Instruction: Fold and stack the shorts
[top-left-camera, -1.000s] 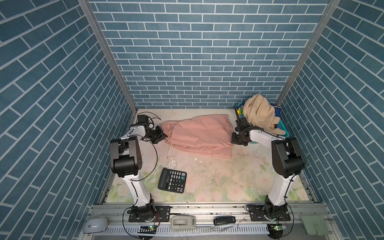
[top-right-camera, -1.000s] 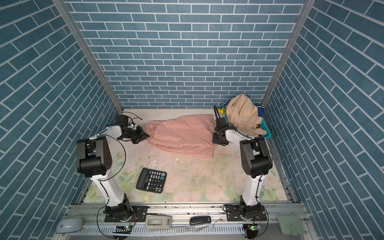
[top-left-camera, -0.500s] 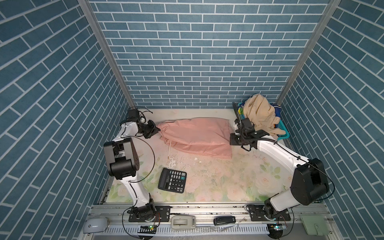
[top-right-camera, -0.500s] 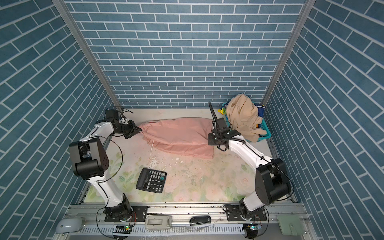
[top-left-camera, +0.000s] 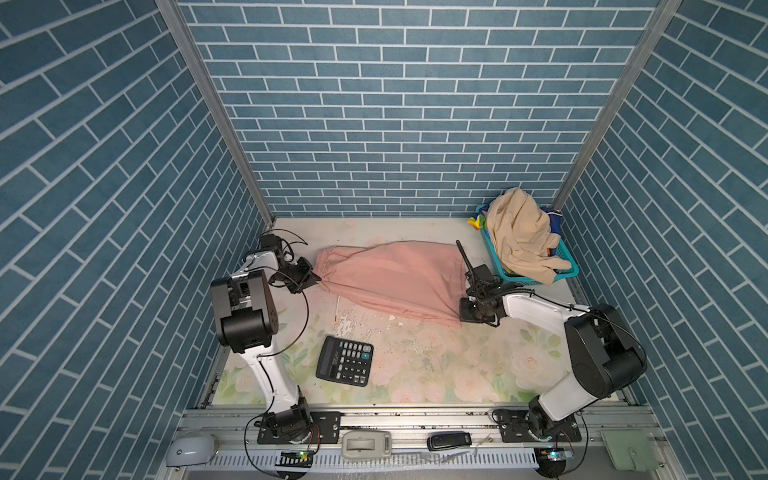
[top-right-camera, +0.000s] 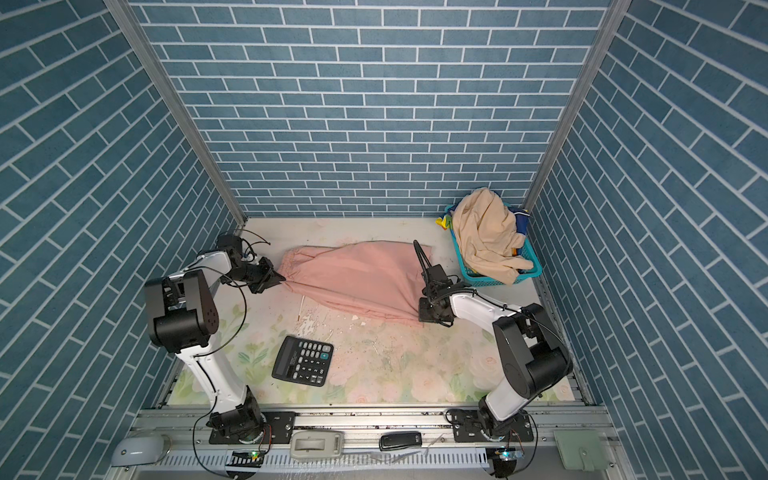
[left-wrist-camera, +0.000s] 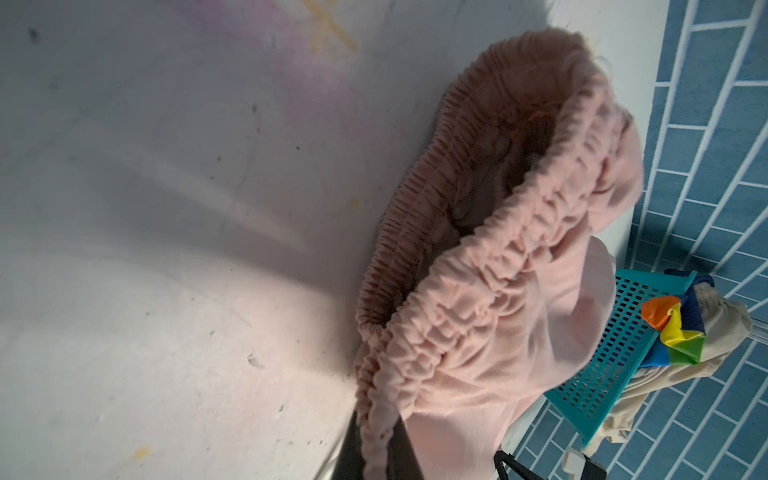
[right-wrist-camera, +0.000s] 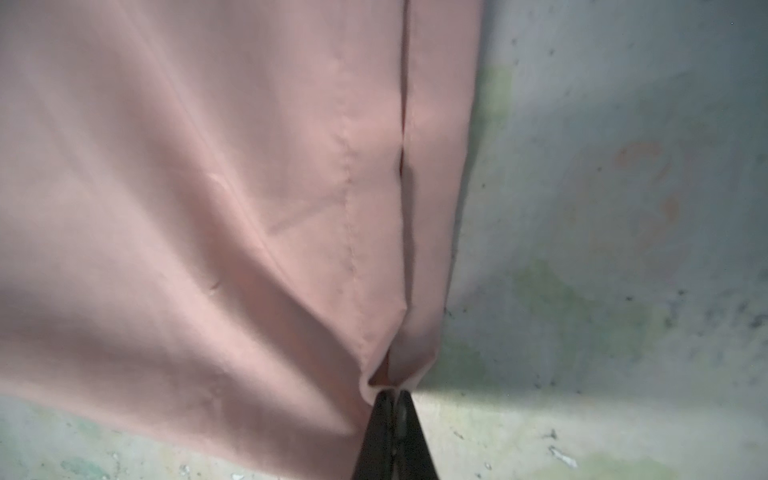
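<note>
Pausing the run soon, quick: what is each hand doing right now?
Left hand: closed on the pink shorts, at the elastic waistband.
Right hand: closed on the same shorts, at a hem corner.

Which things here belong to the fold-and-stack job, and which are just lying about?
Job: pink shorts, pinched at waistband and hem by the left fingers and right fingers; beige shorts and rainbow-striped shorts, heaped in the teal basket.

Lying about: calculator on the table; mouse, grey device, black key fob and green wallet along the front rail.
</note>
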